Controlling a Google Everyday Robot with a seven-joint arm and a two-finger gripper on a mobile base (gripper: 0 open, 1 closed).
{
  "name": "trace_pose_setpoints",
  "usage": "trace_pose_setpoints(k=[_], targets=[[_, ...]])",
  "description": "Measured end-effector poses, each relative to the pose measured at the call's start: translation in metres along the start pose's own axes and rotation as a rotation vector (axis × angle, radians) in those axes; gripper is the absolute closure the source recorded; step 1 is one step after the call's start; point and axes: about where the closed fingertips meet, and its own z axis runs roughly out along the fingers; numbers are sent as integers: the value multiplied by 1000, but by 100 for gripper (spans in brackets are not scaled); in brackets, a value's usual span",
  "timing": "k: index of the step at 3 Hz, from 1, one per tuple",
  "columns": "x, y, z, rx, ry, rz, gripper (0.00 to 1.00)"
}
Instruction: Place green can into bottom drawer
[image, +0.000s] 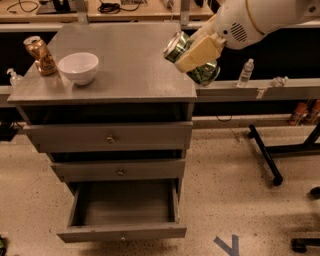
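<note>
My gripper (196, 54) is shut on the green can (178, 45), which lies tilted between the pale fingers (199, 52), its silver end toward the left. It hangs in the air over the right edge of the grey cabinet top (130, 65). The bottom drawer (122, 209) is pulled open and shows a deep bare box, well below and left of the can. The two drawers above it are shut.
An orange-copper can (41, 55) and a white bowl (78, 67) stand on the left of the cabinet top. A small plastic bottle (245, 73) stands on the ledge to the right. A black stand's legs (265, 155) lie on the floor at the right.
</note>
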Motion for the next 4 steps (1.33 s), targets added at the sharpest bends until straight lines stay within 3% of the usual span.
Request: trace_pose_setpoints(k=[1, 2, 3, 4], targets=[[2, -1, 1, -2, 2, 1, 100], [24, 11, 35, -42, -37, 66, 100], [65, 49, 88, -109, -147, 159, 100], [128, 114, 161, -151, -258, 218, 100]])
